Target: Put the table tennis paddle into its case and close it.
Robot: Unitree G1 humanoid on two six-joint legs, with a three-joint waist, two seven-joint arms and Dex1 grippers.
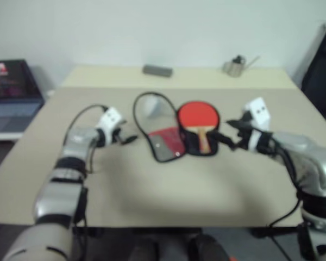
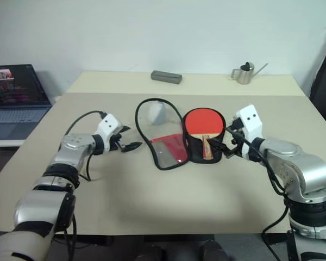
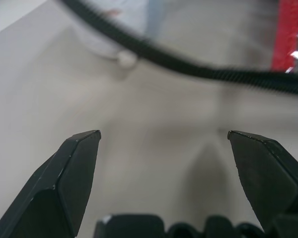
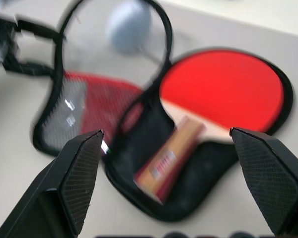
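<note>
At frame centre, the table tennis paddle (image 2: 201, 124) lies inside the open case (image 2: 176, 136), whose floppy clear flap (image 2: 158, 122) spreads leftward. Left gripper (image 2: 130, 145) and right gripper (image 2: 219, 147) flank it, fingers spread, empty. The light flap probably lifts best by its black rim.

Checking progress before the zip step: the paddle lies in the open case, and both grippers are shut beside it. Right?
Not quite. The paddle does lie in the open case, but the left gripper and right gripper are both open, holding nothing. Both wrist views show the fingers spread apart.
</note>
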